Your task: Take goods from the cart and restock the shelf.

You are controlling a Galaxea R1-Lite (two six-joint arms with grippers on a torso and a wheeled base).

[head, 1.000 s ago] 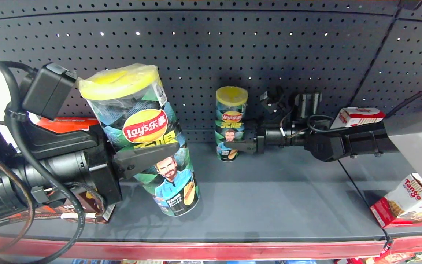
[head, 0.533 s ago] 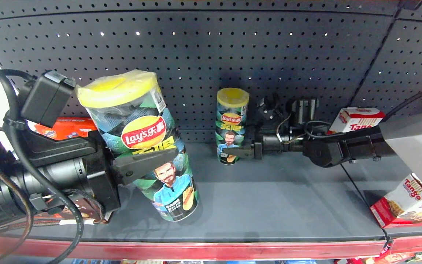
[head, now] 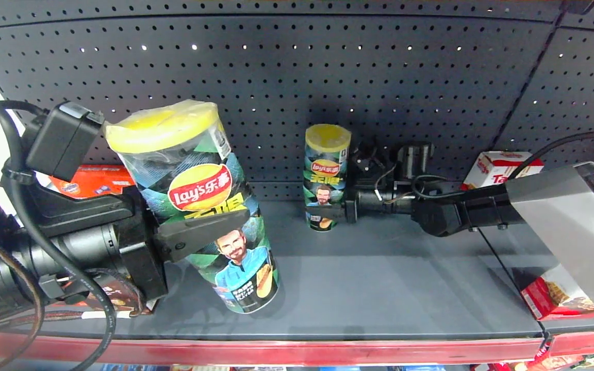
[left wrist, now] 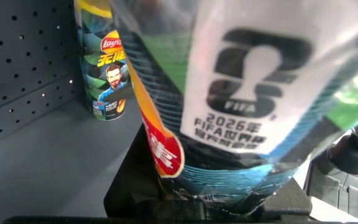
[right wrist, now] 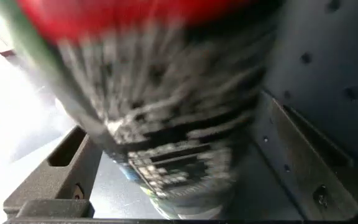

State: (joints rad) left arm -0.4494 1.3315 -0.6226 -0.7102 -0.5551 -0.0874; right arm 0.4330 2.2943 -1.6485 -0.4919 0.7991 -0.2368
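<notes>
Leftward along the shelf (head: 379,278) the right arm has slid, while the far chip can (head: 326,170) stays upright by the pegboard (head: 297,67). Head view: the right gripper (head: 325,212) sits around that can's lower half; whether it squeezes cannot be told. The left gripper (head: 196,224) clamps the near chip can (head: 194,175), tilted, front left. Left wrist view: the near chip can (left wrist: 247,93) looms close, the far chip can (left wrist: 107,68) standing beyond. Right wrist view: the far chip can (right wrist: 173,124), blurred, very close.

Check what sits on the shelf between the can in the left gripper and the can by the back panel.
Nothing: the head view shows bare shelf board between the held can and the rear can.
</notes>
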